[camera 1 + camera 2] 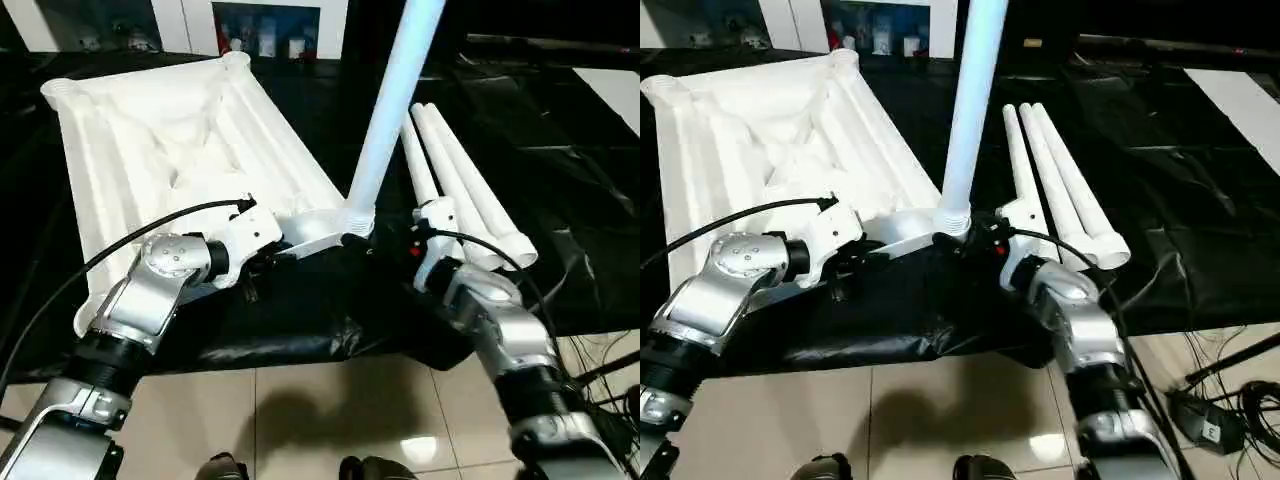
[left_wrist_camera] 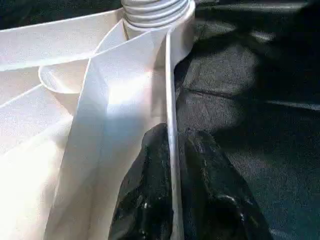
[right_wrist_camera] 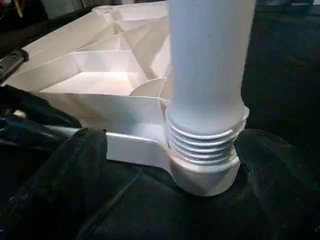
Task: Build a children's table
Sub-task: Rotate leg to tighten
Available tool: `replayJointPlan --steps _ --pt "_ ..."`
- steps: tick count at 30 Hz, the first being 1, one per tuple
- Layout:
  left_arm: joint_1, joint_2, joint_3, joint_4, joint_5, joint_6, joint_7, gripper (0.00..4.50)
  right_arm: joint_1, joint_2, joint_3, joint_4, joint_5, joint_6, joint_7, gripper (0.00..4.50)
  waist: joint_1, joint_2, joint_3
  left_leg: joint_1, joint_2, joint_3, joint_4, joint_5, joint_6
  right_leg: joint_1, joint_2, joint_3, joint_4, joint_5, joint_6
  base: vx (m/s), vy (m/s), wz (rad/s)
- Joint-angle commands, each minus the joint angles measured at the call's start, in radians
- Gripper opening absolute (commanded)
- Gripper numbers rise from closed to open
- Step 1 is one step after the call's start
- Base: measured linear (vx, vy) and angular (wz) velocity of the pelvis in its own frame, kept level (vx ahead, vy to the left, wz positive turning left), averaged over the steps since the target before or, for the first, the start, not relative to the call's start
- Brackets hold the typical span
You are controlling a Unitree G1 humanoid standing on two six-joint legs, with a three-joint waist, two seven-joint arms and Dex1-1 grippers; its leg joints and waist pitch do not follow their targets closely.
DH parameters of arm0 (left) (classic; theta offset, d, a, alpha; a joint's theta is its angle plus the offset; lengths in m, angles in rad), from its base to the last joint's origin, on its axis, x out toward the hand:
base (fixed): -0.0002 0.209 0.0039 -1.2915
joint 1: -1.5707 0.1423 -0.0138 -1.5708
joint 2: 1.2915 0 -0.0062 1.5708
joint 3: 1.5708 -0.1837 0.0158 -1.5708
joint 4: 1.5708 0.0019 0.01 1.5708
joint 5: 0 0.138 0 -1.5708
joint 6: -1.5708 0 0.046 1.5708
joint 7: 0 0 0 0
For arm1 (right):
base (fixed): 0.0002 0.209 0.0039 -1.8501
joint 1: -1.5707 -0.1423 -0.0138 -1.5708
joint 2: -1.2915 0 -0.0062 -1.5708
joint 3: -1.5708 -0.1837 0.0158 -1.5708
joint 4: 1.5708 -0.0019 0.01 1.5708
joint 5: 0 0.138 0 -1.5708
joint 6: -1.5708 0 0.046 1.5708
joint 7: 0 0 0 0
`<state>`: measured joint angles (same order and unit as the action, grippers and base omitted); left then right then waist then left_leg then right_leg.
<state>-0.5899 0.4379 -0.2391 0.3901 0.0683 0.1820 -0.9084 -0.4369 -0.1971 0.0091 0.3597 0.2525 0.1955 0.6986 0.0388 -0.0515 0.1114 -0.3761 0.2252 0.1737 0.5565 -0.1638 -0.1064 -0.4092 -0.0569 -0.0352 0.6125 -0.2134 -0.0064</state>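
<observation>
Assembly with one leg (image 1: 395, 100) standing, threads showing, in the near-right corner socket of my upturned tabletop (image 1: 150, 140) on the black sheet (image 1: 560, 160), three legs (image 1: 470, 200) alongside unfitted; left gripper (image 2: 172, 200) pinches the rim, right gripper (image 3: 165, 175) gapes around the socket.

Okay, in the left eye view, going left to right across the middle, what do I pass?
Upside-down tabletop → left gripper shut on the tabletop's rim → upright leg in the corner socket → right gripper, open beside that socket → three loose legs lying on the black sheet.
</observation>
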Motion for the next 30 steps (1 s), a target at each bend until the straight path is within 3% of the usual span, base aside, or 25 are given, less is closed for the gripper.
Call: replayJointPlan --steps 1,2,10,17,23,24,30 --pt "-0.02 -0.012 -0.019 0.019 0.001 -0.014 0.003 0.67 0.011 -0.012 0.003 -0.034 0.014 0.024 0.005 4.5 0.001 0.019 -0.077 0.024 0.001 0.016 -0.043 -0.044 0.074 0.06 -0.048 0.042 -0.043 0.203 -0.27 0.0 0.0 0.0" --pt "-0.041 -0.026 -0.024 0.049 0.009 -0.025 0.015 0.67 0.013 -0.014 0.002 -0.043 0.012 0.032 0.0 4.5 0.001 0.018 -0.078 0.018 0.001 0.013 -0.044 -0.039 0.07 0.065 -0.05 0.041 -0.038 0.213 -0.276 0.0 0.0 0.0" --pt "-0.107 -0.066 -0.029 0.148 0.03 -0.064 0.048 0.67 0.049 -0.023 0.013 -0.145 0.02 0.106 -0.016 4.5 0.006 0.021 -0.085 0.018 -0.003 0.01 -0.036 -0.023 0.076 0.071 -0.05 0.041 -0.032 0.276 -0.281 0.0 0.0 0.0" --pt "-0.139 -0.079 -0.055 0.246 0.07 -0.1 0.07 0.67 0.065 -0.034 0.019 -0.18 0.015 0.131 -0.022 4.5 0.007 0.024 -0.084 0.016 -0.003 0.008 -0.034 -0.053 0.069 0.072 -0.051 0.041 -0.033 0.247 -0.287 0.0 0.0 0.0" --pt "-0.141 -0.071 -0.066 0.303 0.088 -0.124 0.062 0.67 0.069 -0.038 0.015 -0.203 0.017 0.153 -0.031 4.5 0.008 0.023 -0.081 0.015 -0.004 0.007 -0.036 -0.105 0.045 0.071 -0.053 0.042 -0.04 0.155 -0.277 0.0 0.0 0.0" --pt "-0.143 -0.072 -0.061 0.309 0.085 -0.125 0.064 0.4 0.07 -0.04 0.014 -0.207 0.019 0.156 -0.031 4.5 0.009 0.024 -0.081 0.016 -0.003 0.007 -0.037 -0.103 0.044 0.071 -0.053 0.043 -0.04 0.149 -0.274 0.0 0.0 0.0" --pt "-0.131 -0.062 -0.044 0.292 0.046 -0.138 0.003 0.02 0.075 -0.058 0.017 -0.217 0.028 0.167 -0.006 4.5 0.007 0.023 -0.082 0.015 -0.004 0.006 -0.035 -0.089 0.042 0.071 -0.052 0.044 -0.038 0.157 -0.276 0.0 0.0 0.0"
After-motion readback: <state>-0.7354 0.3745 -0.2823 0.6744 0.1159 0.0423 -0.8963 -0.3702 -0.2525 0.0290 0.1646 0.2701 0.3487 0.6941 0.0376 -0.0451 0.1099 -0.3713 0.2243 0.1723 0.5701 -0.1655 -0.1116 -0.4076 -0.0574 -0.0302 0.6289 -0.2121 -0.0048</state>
